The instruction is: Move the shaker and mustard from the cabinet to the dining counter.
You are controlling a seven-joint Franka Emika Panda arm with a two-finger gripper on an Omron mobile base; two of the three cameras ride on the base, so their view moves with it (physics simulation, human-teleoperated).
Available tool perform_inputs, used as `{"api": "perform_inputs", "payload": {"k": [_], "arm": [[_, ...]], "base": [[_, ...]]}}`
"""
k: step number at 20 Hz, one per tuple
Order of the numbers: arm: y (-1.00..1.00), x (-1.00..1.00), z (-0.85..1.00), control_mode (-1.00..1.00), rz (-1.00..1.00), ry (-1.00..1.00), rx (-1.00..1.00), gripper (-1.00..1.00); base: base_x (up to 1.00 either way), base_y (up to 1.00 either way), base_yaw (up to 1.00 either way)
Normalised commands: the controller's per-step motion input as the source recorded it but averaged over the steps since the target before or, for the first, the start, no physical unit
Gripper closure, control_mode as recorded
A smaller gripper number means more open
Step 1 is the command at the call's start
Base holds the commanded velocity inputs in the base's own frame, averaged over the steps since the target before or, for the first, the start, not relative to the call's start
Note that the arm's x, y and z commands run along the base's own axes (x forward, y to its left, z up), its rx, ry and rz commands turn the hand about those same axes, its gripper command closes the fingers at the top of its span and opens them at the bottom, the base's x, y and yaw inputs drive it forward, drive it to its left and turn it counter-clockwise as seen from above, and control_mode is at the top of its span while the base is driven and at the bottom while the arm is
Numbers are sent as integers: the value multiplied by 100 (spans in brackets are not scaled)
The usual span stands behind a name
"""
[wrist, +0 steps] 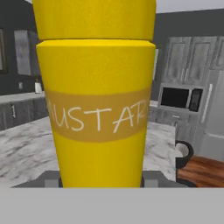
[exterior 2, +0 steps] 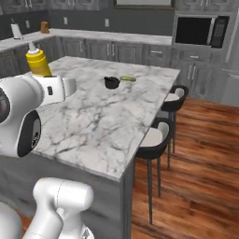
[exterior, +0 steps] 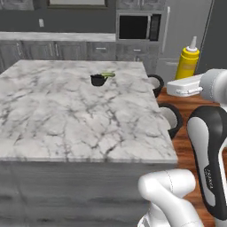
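My gripper (wrist: pixel 101 179) is shut on the mustard (wrist: pixel 96 100), a yellow squeeze bottle with a brown label, which stands upright between the two fingers (wrist: pixel 49 179). In the left base view the mustard (exterior: pixel 187 62) rises above the white hand with its white nozzle up, off the right side of the dining counter (exterior: pixel 66 119). Seen from the right base camera, the mustard (exterior 2: pixel 37 60) hangs in the air over the left part of the dining counter (exterior 2: pixel 107 121). The shaker and the cabinet are out of view.
A squat black bowl (exterior: pixel 97 80) with a green piece (exterior: pixel 107 74) beside it sits on the far half of the marble top. Round stools (exterior 2: pixel 154 137) stand along the counter's right side over wood floor. Grey base cabinets and a microwave (exterior 2: pixel 200 30) line the back wall.
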Motion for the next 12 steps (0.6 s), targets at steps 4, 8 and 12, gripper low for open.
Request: {"api": "perform_inputs", "payload": {"k": [4, 8, 12], "arm": [[0, 0, 0, 100, 0, 0, 0, 100], [0, 0, 0, 100, 0, 0, 0, 100], [0, 0, 0, 100, 0, 0, 0, 100]], "base": [[10, 18, -37], [29, 35, -35], [23, 45, -33]]}}
